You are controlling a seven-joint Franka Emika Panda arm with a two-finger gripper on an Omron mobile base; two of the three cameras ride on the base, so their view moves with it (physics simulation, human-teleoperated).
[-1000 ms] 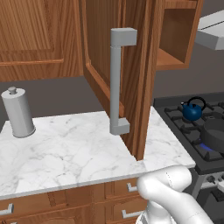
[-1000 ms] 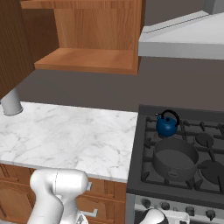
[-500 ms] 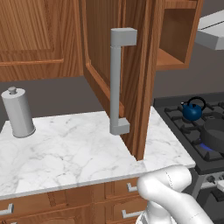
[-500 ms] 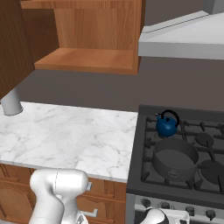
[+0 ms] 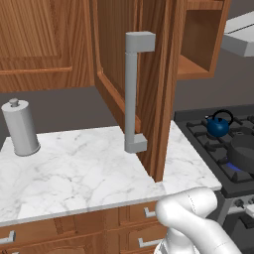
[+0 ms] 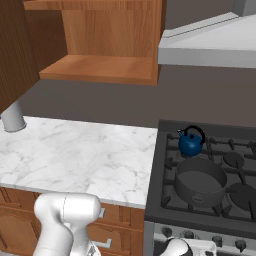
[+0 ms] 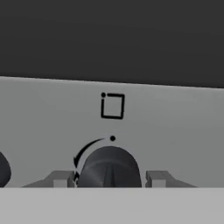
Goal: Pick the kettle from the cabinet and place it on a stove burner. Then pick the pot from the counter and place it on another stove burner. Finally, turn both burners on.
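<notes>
- Blue and glossy, one kettle (image 6: 190, 144) stands upright on a rear burner of the black cooktop (image 6: 165, 200), its thin black handle arching over the lid; it lies up and beyond the gripper, which works low at the stove front.
- One dark grey pot (image 6: 200, 180) sits on the burner just in front of the kettle, nearer the gripper, wide and low with its open mouth upward; a small loop handle shows on its near side.
- One white marble counter (image 5: 74, 173) runs beside the cooktop, and one grey canister (image 5: 20, 127) stands at its far end, well apart from the gripper.
- One wooden cabinet (image 6: 105, 45) hangs above; its door (image 5: 149, 89) stands swung out over the counter, and the single grey bar handle (image 5: 134, 92) runs vertically.
- From the left base camera a blue glow (image 5: 238, 166) shows on the cooktop beside the pot; from the right base camera the inner cabinet shelf and the grey hood (image 6: 210, 45) are plain instead.
- From the hand camera the gripper (image 7: 109, 179) sits at one round dark knob (image 7: 109, 168) on the grey stove panel, under a small square burner mark (image 7: 112, 106). One finger (image 7: 61, 178) shows on each side of the knob, the jaws spread about knob-wide; whether the pads press it I cannot tell.
</notes>
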